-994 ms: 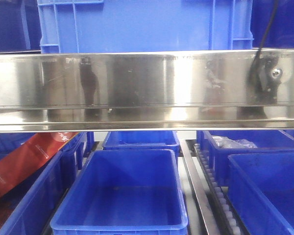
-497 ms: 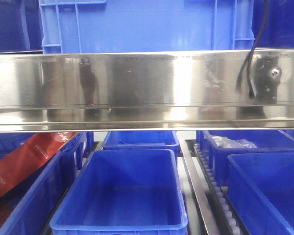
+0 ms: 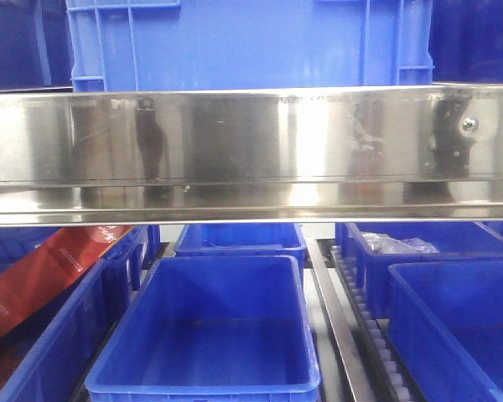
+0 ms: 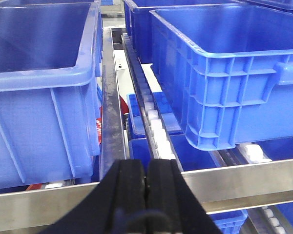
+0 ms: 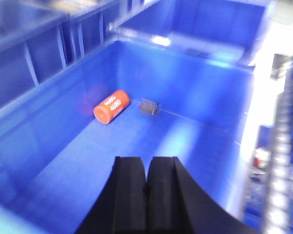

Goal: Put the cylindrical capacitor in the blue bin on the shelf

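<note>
In the right wrist view a small dark stubby object [image 5: 149,107], blurred, which looks like the cylindrical capacitor, lies on the floor of a smooth-walled blue bin [image 5: 205,92] near its far wall. My right gripper [image 5: 147,163] is shut and empty, hovering over the bin's floor well short of it. My left gripper [image 4: 146,168] is shut and empty, above the shelf's steel front rail [image 4: 244,178]. The shelf's broad shiny rail [image 3: 251,142] crosses the front view; neither gripper shows there.
An orange cylinder marked 4680 [image 5: 111,107] lies left of the dark object. A plain blue tub [image 3: 210,335] sits empty below the rail, a ribbed crate [image 3: 243,42] above it. A red packet [image 3: 42,276] lies in the left bin. Roller tracks [image 4: 154,126] run between bins.
In the front view the dark arm part and black cable at the upper right, in front of the rail, have moved right; a blurred dark part still shows at the upper right edge.
</note>
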Tool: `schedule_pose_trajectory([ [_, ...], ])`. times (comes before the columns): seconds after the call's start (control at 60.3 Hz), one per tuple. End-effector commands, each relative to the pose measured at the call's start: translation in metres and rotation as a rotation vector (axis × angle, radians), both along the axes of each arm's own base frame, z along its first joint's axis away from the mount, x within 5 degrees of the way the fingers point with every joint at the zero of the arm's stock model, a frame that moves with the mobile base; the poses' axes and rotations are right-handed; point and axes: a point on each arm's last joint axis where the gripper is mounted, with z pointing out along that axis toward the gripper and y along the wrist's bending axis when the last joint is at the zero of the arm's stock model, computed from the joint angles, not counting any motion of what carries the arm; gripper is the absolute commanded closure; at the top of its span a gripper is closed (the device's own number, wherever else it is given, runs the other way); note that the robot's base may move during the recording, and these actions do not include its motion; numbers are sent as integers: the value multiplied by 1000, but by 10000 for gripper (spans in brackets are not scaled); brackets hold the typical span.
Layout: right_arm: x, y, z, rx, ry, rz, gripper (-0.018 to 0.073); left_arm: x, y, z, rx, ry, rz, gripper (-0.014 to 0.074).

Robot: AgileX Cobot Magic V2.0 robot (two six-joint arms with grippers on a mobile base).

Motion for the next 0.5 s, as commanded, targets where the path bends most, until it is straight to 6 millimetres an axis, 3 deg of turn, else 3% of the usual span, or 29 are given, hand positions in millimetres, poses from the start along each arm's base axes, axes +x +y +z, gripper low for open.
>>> schedule_pose_trajectory([
  [0.0, -20, -19, 4, -5, -34, -38, 718, -1, 0, 2, -10, -24, 4, 707],
  [0.215, -62, -49, -19, 32, -101, -111, 718, 0, 0, 2, -11, -35, 4, 707],
  [0.481, -109, -68, -87, 65, -171, -149, 718, 6, -2, -6, -10, -39, 1, 707],
])
